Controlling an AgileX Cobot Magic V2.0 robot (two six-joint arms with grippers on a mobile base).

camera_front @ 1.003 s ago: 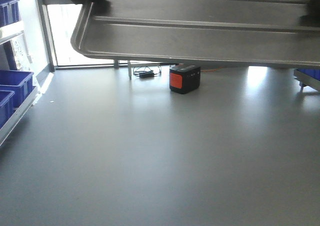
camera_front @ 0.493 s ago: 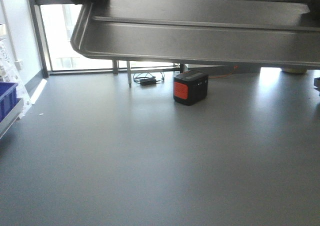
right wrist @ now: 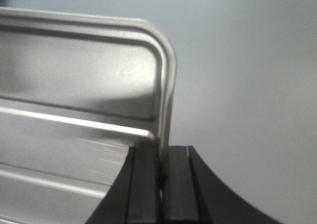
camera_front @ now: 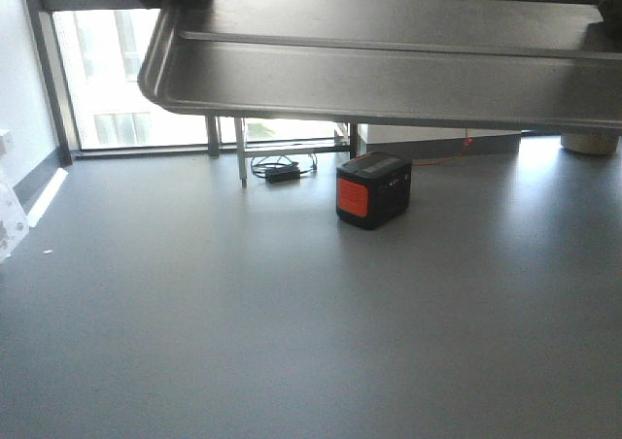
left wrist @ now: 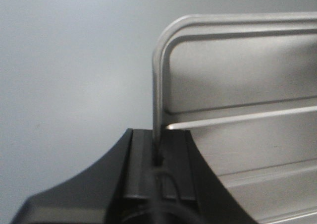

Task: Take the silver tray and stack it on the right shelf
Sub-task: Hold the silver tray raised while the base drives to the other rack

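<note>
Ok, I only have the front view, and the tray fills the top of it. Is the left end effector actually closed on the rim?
Observer: Yes. In the left wrist view the left end effector is shut on the tray, with the thin rim pinched between its two fingers.
Operator: And the right side?
Observer: Same there. The right end effector is shut on the rim, which stands upright between its fingers.
Operator: Where along the edge are they gripping?
Observer: Each one grips a straight side edge, with a rounded corner in sight beyond the fingers.
</note>
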